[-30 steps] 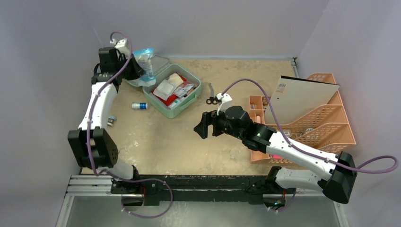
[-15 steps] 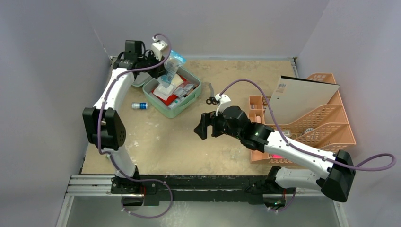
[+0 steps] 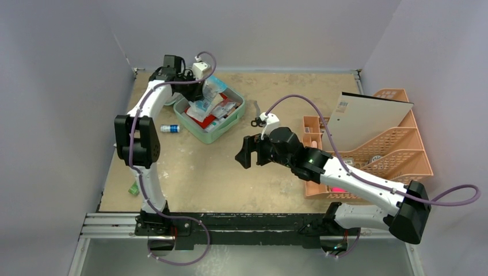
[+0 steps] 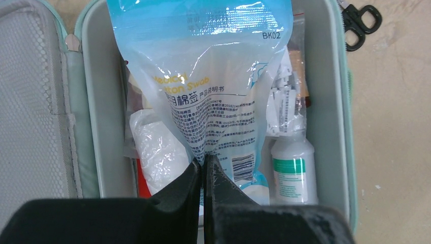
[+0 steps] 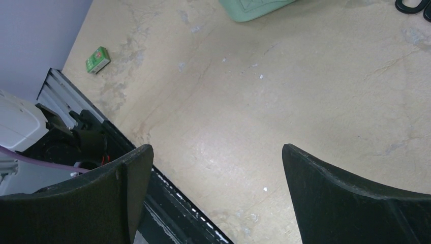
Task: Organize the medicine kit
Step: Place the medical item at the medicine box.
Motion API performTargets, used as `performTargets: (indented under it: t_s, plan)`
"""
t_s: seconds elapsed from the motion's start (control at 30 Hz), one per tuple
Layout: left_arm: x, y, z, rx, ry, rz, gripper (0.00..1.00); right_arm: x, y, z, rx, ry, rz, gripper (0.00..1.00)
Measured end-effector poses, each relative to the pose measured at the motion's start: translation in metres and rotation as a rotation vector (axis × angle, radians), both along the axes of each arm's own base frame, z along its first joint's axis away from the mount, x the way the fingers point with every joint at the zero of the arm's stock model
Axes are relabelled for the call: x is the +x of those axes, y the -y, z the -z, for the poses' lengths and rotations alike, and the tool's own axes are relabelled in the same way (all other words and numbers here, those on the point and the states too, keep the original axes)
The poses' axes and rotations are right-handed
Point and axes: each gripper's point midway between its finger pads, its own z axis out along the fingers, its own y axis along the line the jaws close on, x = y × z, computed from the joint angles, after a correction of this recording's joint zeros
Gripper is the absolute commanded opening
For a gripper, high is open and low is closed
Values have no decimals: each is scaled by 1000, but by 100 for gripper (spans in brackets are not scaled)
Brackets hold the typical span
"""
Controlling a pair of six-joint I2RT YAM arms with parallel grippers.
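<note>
The mint-green medicine kit lies open at the back of the table, just left of centre, its tray holding packets and a red pouch. My left gripper is over the tray, shut on a clear blue cotton-swab bag that hangs into the tray. Under the bag lie a white wrapped roll and a small white bottle with a green label. The mesh-lined lid lies open to the left. My right gripper is open and empty above the bare table middle.
A small white bottle lies left of the kit. Black scissors lie right of it. A peach lattice rack with a grey folder stands at the right. A small green box lies near the front left edge.
My left arm swung right and brought the blue bag from beside the lid down over the kit's tray. The green box, hidden before, now shows. The right arm has barely moved.
</note>
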Motion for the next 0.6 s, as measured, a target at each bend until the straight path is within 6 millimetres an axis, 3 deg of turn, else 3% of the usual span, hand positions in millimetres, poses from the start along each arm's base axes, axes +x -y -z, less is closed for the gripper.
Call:
performTargets:
  t_s: [0.33,0.6]
  plan:
    - [16,-4,34,36,-45,-22,1,0,0,-2,-3,3,0,99]
    - [26,-4,44,69,-46,-27,20,0,1,-1,-8,4,1,99]
